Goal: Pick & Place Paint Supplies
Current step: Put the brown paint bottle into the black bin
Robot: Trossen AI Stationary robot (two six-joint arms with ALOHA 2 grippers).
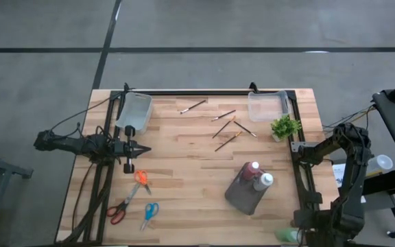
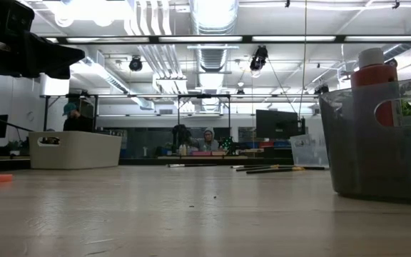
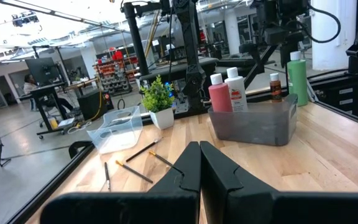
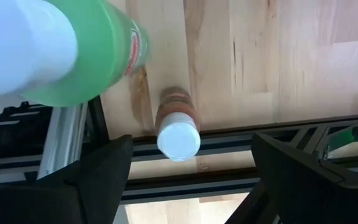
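Note:
A grey bin (image 1: pixel 247 194) at the table's near right holds a red paint bottle (image 3: pixel 219 94) and a white one (image 3: pixel 235 89), both upright. A green bottle (image 4: pixel 86 50) and a small dark red bottle (image 4: pixel 178 127) with a white cap stand on the table at its near right corner. My right gripper (image 4: pixel 194 186) hangs open above the small bottle, pointing down, one finger on each side and clear of it. Several thin paintbrushes (image 1: pixel 225 127) lie flat at the far middle. My left gripper (image 1: pixel 134 148) waits shut and level at the left.
A pale grey tub and a clear one (image 1: pixel 134 111) (image 1: pixel 267 104) stand at the far edge, with a small potted plant (image 1: pixel 285 127) beside the right one. Orange (image 1: pixel 141 180), red (image 1: pixel 118 210) and blue (image 1: pixel 149 213) scissors lie at the near left. A black frame rail (image 4: pixel 229 146) runs along the table edge under my right gripper.

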